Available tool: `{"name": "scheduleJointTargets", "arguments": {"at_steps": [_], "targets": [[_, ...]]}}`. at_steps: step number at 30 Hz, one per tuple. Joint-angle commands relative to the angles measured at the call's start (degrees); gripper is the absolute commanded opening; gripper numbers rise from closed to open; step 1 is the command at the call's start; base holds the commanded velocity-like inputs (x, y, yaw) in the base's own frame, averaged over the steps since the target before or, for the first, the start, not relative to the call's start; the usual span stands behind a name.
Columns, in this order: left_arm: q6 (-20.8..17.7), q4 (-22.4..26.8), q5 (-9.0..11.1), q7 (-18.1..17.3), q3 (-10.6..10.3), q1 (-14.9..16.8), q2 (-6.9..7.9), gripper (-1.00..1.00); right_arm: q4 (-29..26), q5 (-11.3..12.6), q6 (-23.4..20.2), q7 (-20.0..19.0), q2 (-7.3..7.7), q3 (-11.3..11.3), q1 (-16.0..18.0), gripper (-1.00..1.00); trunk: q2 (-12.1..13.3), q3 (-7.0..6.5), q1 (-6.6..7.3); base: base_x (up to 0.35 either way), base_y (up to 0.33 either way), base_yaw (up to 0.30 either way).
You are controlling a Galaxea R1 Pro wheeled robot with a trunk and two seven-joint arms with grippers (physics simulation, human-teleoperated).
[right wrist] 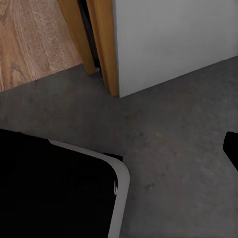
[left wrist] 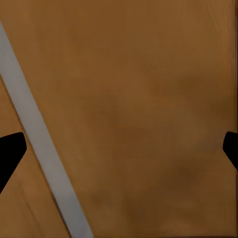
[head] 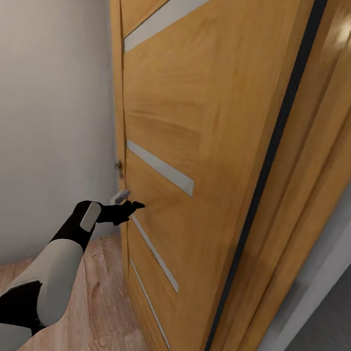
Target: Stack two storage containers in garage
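Both orange-red storage containers are out of view. A wooden door (head: 202, 119) with grey inlaid stripes (head: 160, 167) stands close in front of me. My left gripper (head: 132, 208) reaches to the door's face just beside its metal handle (head: 120, 196). In the left wrist view the left gripper (left wrist: 119, 148) is open, its black fingertips (left wrist: 10, 151) wide apart against the door panel (left wrist: 148, 99) and holding nothing. My right gripper (right wrist: 119, 151) hangs over grey concrete floor (right wrist: 173, 139); one fingertip (right wrist: 231, 148) sits far out at the frame edge, so it is open and empty.
A plain white wall (head: 43, 103) rises left of the door, with light wood plank floor (head: 98, 307) below. The door frame (head: 314, 183) is at the right. My dark base (right wrist: 49, 188) sits on the concrete near the frame's foot (right wrist: 106, 44) and a white wall (right wrist: 173, 34).
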State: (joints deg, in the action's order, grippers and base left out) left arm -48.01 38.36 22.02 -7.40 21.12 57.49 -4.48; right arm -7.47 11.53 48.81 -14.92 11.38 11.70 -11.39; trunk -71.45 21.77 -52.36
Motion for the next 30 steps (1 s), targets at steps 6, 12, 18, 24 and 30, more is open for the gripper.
{"name": "scheduleJointTargets", "arguments": {"at_steps": [6, 12, 18, 24, 30], "targets": [[-0.28, 3.95, 2.43, 0.02, 0.17, -0.02, -0.85, 1.0, 0.0, -0.01, -0.1, -0.02, 0.04, -0.04, -0.03, 1.0, 0.0, 0.0, 0.0, 0.0, 0.0, 0.0], [-1.65, 12.18, 2.66, 0.17, 0.89, -0.15, 5.03, 1.0, 0.0, -0.01, -0.2, 0.04, 0.05, -0.09, -0.01, 1.0, 0.0, 0.0, 0.0, 0.0, 0.0, 0.0], [-5.13, 18.68, 2.44, 0.13, 6.92, -1.02, 7.55, 1.0, 0.0, -0.01, -0.11, 0.02, 0.05, -0.11, -0.03, 1.0, 0.0, 0.0, 0.0, 0.0, 0.0, 0.0], [-6.72, 22.02, 2.17, 0.19, 9.55, -5.99, 8.4, 1.0, 0.0, -0.01, -0.1, 0.12, 0.05, -0.17, -0.03, 1.0, 0.0, 0.0, 0.0, 0.0, 0.0, 0.0], [-6.82, 29.82, 2.11, 0.14, 9.71, -12.41, 7.14, 1.0, -0.17, -0.01, -0.18, 0.22, 0.19, -0.23, 0.0, 1.0, 0.0, 0.0, 0.0, -0.034, 0.0, 0.0]]}}
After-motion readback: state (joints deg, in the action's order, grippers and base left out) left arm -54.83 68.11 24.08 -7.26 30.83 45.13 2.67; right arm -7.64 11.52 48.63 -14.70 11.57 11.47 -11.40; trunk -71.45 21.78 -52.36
